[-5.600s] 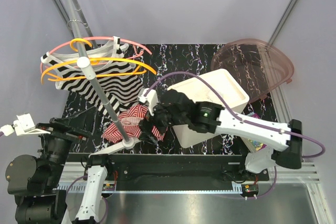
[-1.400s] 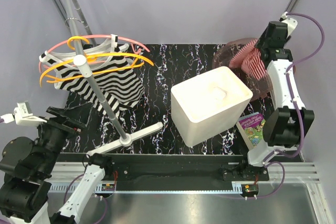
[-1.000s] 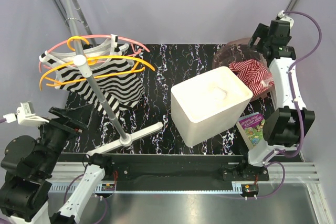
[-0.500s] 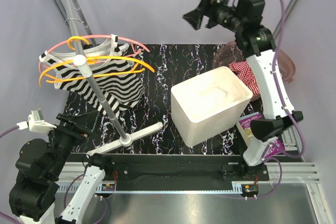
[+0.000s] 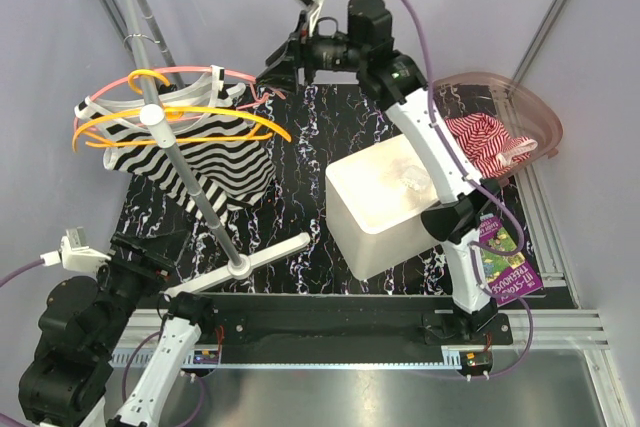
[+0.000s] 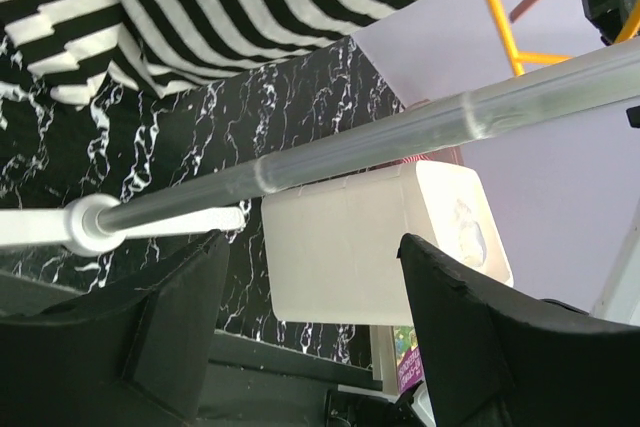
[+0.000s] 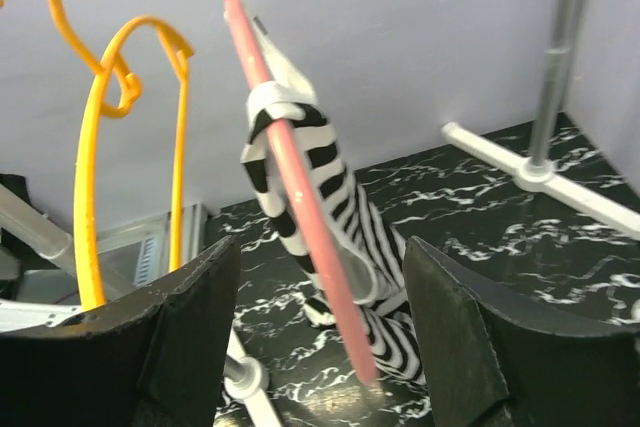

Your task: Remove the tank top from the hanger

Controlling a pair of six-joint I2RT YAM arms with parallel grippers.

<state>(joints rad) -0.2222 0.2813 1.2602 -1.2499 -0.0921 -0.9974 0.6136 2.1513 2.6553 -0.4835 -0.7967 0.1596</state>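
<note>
Risk: open-jawed right gripper [image 7: 322,247] may pinch the pink hanger [image 7: 300,207], not the striped tank top [image 5: 215,162]; left gripper [image 6: 310,247] gapes empty.

Top camera sat high behind arms, looked down from far off, saw whole table [image 5: 330,137]. Left wrist camera sat above near left corner, looked across and slightly down, pole [image 6: 350,147] close, white bin [image 6: 370,247] behind. Right wrist camera hung at far side, faced left, pink hanger [image 7: 300,197] very close. All three saw striped tank top [image 5: 215,162]. Top and left wrist shared bin.
</note>
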